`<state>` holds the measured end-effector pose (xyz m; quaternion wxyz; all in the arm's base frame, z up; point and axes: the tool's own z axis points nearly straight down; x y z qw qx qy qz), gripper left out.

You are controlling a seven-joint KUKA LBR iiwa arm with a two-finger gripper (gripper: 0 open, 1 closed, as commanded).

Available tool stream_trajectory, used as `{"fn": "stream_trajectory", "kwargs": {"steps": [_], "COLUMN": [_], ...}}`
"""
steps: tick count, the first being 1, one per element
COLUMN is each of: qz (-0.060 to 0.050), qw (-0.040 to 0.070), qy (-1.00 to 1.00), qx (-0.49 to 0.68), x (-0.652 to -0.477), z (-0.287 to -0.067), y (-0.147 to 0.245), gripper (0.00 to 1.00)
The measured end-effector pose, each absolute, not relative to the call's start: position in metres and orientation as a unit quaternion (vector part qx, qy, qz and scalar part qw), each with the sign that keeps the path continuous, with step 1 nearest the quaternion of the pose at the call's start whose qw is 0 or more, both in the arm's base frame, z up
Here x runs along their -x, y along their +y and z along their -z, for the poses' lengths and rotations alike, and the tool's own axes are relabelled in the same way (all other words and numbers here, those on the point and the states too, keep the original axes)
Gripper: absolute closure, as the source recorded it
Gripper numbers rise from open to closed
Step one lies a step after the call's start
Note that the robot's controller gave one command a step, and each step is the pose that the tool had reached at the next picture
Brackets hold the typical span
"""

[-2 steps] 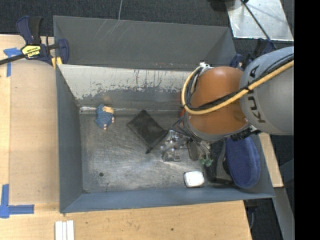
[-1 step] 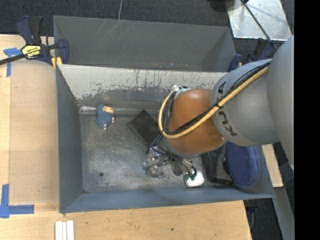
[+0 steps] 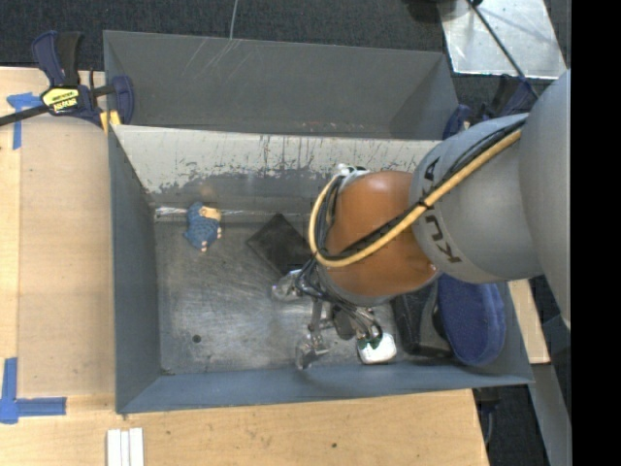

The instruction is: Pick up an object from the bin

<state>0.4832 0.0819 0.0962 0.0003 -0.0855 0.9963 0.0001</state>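
Note:
My gripper [image 3: 318, 336] hangs below the orange wrist cover, low over the bin floor near the front wall, right of the middle. A small white thing with a green spot [image 3: 377, 349] lies just to its right, close beside it; whether they touch I cannot tell. A flat black square piece [image 3: 277, 242] rests on the floor just up and left of the gripper, partly under the cover.
A small blue figure [image 3: 202, 225] lies near the back wall at the left. A large dark blue soft thing [image 3: 475, 320] and a black thing [image 3: 417, 324] fill the right end under the arm. Bare floor spreads across the left half.

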Motion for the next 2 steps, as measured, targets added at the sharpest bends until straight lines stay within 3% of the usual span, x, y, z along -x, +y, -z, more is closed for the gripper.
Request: {"fn": "stream_trajectory", "kwargs": {"steps": [1,2], "qz": [-0.001,-0.002], "qw": [0.004,0.005], "qy": [0.999,0.998], "qx": [0.033,0.062], "x": [-0.531,-0.502], "z": [-0.106,-0.218], "y": [0.112,0.183], "gripper": [0.00,0.00]}}
